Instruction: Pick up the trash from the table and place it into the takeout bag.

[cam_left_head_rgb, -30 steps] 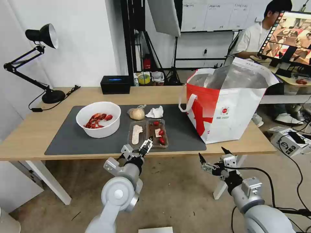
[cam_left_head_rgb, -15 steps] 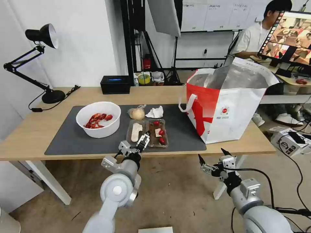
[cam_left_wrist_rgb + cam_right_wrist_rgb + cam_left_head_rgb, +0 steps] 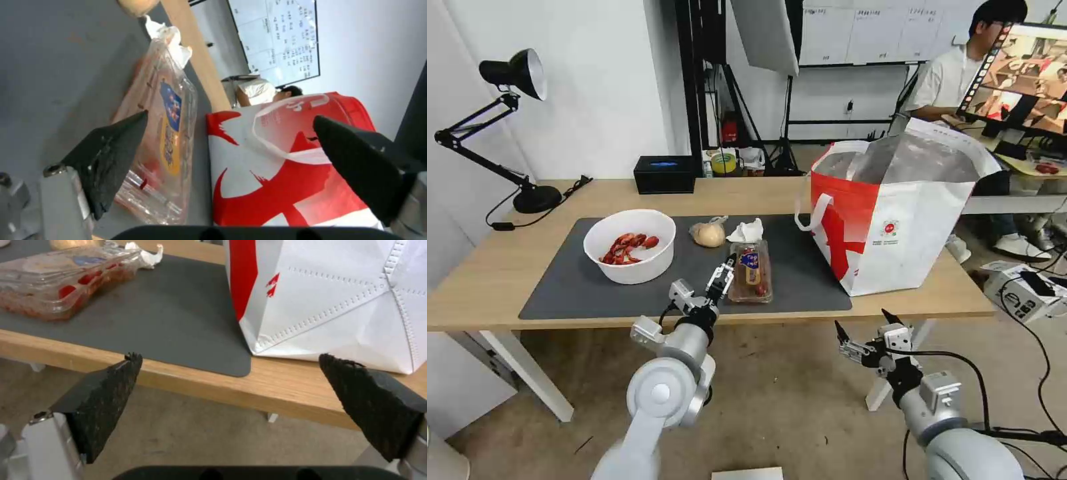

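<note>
My left gripper [image 3: 721, 277] is spread wide just beside the clear tray [image 3: 750, 271], whose lid half now lies folded shut over the red bits. I judge the pick is still to come: next, straddle the tray's near edge and pinch. The takeout bag [image 3: 894, 227] stands to the right of the tray. My right gripper [image 3: 864, 331] hangs spread in front of the table [image 3: 487, 267] edge.
</note>
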